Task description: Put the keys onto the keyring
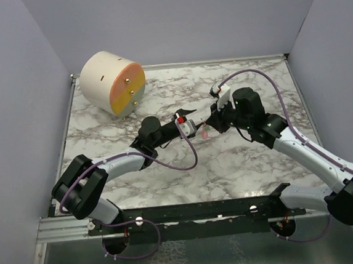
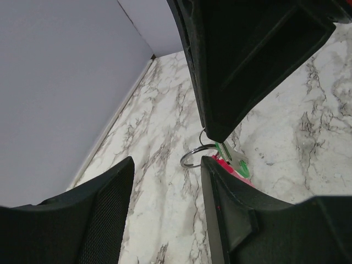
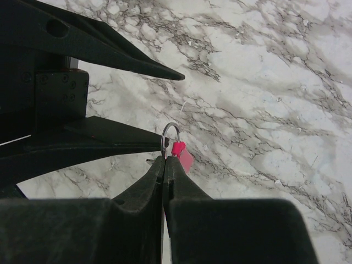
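Now my right gripper (image 3: 165, 160) pinches the thin silver metal keyring (image 3: 164, 141), slim pink-red key (image 3: 185, 159) beside its tips; left gripper (image 2: 166, 165) spread.

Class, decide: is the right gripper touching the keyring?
Touching. The right wrist view shows the right gripper shut on the keyring, whose loop sticks out above its fingertips.

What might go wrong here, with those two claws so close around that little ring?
The right gripper pinches the keyring only at its very fingertips, so the ring may twist or slip out.
The left gripper is open with one finger close beside the ring; a small nudge might knock it loose.
The pink key and green key are tiny and could drop onto the table.
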